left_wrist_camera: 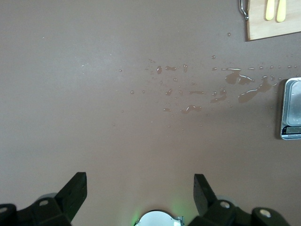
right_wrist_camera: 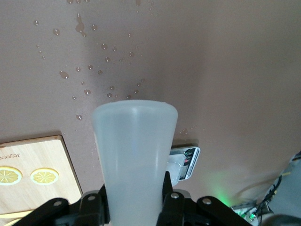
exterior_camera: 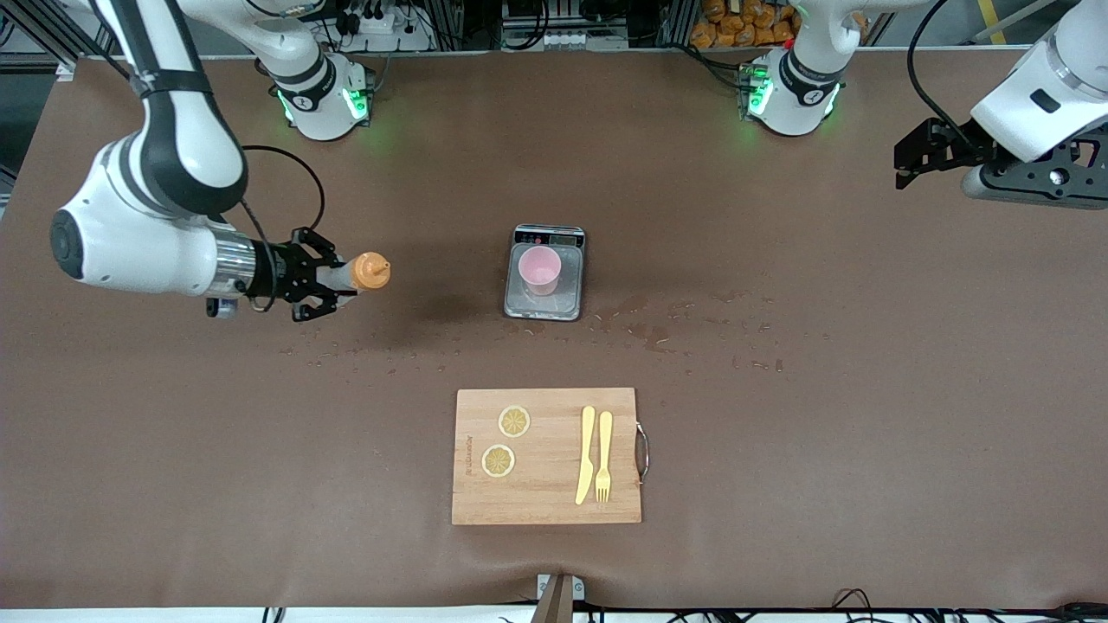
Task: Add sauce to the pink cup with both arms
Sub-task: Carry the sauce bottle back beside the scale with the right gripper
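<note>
The pink cup [exterior_camera: 541, 268] stands upright on a grey scale [exterior_camera: 545, 305] in the middle of the table. My right gripper [exterior_camera: 331, 282] is shut on the sauce bottle [exterior_camera: 363, 272] and holds it roughly level above the table, toward the right arm's end. Its orange cap points at the cup, a good way short of it. In the right wrist view the translucent bottle [right_wrist_camera: 135, 150] fills the space between my right gripper's [right_wrist_camera: 134, 190] fingers. My left gripper [exterior_camera: 909, 164] is open and empty, high over the left arm's end of the table; it also shows in the left wrist view [left_wrist_camera: 139, 186].
A wooden cutting board [exterior_camera: 547, 502] with two lemon slices [exterior_camera: 514, 421], a yellow knife [exterior_camera: 586, 454] and a fork [exterior_camera: 603, 454] lies nearer the front camera than the scale. Liquid drops [exterior_camera: 658, 333] are scattered on the brown table beside the scale.
</note>
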You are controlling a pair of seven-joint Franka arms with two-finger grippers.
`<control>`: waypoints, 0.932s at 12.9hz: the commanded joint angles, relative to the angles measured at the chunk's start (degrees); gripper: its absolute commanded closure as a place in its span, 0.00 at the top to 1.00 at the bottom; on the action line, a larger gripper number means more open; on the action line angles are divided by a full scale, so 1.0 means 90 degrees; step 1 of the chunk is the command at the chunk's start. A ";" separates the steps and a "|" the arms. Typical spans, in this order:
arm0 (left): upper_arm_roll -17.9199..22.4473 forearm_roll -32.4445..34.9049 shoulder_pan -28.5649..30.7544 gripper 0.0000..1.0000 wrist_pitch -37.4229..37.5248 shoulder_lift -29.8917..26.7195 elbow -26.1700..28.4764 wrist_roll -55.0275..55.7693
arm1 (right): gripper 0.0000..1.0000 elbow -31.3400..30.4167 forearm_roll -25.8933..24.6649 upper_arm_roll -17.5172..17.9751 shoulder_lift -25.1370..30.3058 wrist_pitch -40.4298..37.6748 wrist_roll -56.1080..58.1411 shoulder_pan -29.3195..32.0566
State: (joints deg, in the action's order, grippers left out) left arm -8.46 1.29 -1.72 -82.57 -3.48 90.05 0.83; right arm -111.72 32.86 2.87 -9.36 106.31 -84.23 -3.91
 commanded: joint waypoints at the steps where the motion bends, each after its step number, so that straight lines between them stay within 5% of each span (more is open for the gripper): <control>1: -0.0017 -0.0074 0.0005 1.00 0.0053 -0.0102 -0.0025 0.0317 | 0.37 -0.0135 0.0449 0.0092 0.0161 -0.0405 0.0752 0.0647; 6: -0.0124 -0.0163 -0.0043 1.00 0.0043 -0.0102 -0.0035 0.0484 | 0.37 -0.0116 0.0587 0.0092 -0.0180 -0.1147 0.2285 0.1751; 12: -0.0212 -0.0172 -0.0043 1.00 0.0053 -0.0063 -0.0016 0.0484 | 0.40 0.0137 0.0958 0.0092 -0.1380 -0.1753 0.4191 0.2972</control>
State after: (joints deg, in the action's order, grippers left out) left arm -9.70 0.43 -2.14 -82.57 -3.65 89.83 4.44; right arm -113.05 39.41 2.66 -18.22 93.37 -50.11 19.54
